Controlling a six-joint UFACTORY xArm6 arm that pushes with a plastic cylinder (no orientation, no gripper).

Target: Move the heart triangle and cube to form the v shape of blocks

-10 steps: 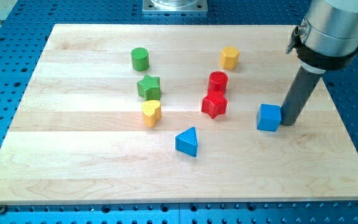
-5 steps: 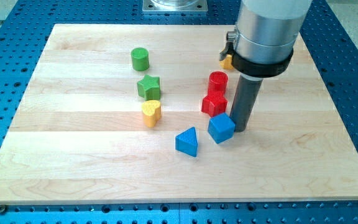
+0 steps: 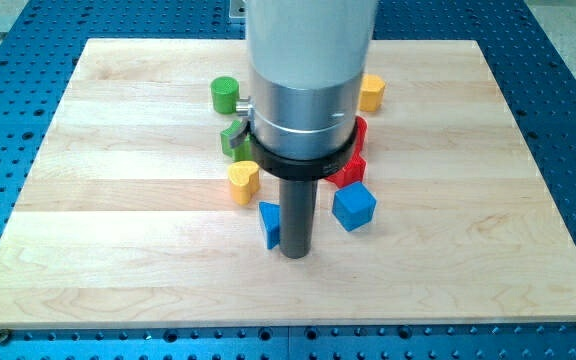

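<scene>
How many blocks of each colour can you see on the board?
Green: 2, a cylinder and a star, slightly hidden by the arm.
Yellow: 2, a heart and a block at the view's top.
Red: 2, one above another, both partly hidden.
Blue: 2, a cube and a triangle touching my tip.
Total: 8

open: desk (image 3: 88, 260) left, right, near side | blocked: middle, blocks packed close | my tip (image 3: 295, 254) touching blue triangle (image 3: 269, 224), blue cube (image 3: 354, 207) just right
</scene>
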